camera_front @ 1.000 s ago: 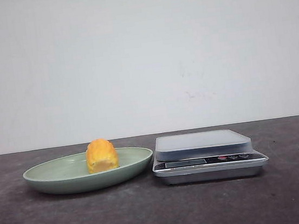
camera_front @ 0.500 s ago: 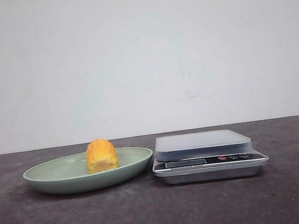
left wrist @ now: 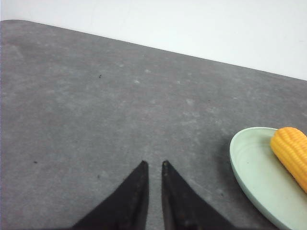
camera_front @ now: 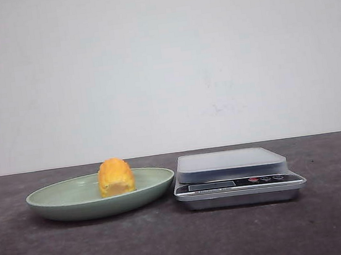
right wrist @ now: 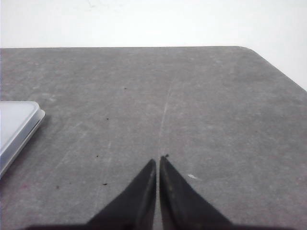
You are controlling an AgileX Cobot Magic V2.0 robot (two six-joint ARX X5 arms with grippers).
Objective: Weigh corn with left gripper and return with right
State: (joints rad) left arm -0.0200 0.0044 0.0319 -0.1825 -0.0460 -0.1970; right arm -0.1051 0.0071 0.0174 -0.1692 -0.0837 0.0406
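Farthest to the left, the left gripper (left wrist: 153, 165) hangs over bare grey table (left wrist: 96, 110), its two black pointed fingers (left wrist: 136, 191) drawn nearly together with only a thin sliver of table showing between the tips; they hold nothing and touch nothing. In its wrist view the pale green plate (left wrist: 244, 165) lies off to one side of the fingertips, well apart from them, and the corn (left wrist: 291, 152) rests on that plate, farther from the claw than the plate's near rim.

In the front view the plate (camera_front: 55, 204) sits on the left half of the table (camera_front: 172, 245), and the corn (camera_front: 115, 177) lies on it a little right of the plate's middle, a stubby yellow-orange cob with its paler cut end toward the camera. Just beside the plate's right rim stands a silver kitchen scale (camera_front: 237, 191) with a flat grey weighing platform (camera_front: 229, 159) on top and a small display and buttons along its front; whether plate and scale touch cannot be told. Neither arm shows in this view.

To the right, the right gripper (right wrist: 158, 160) hovers over bare table as well, its fingers (right wrist: 175, 196) pressed almost tip to tip, closed on nothing. A corner of the scale (right wrist: 17, 127) shows at the edge of its wrist view, well apart from the fingertips, and the corn is outside that view
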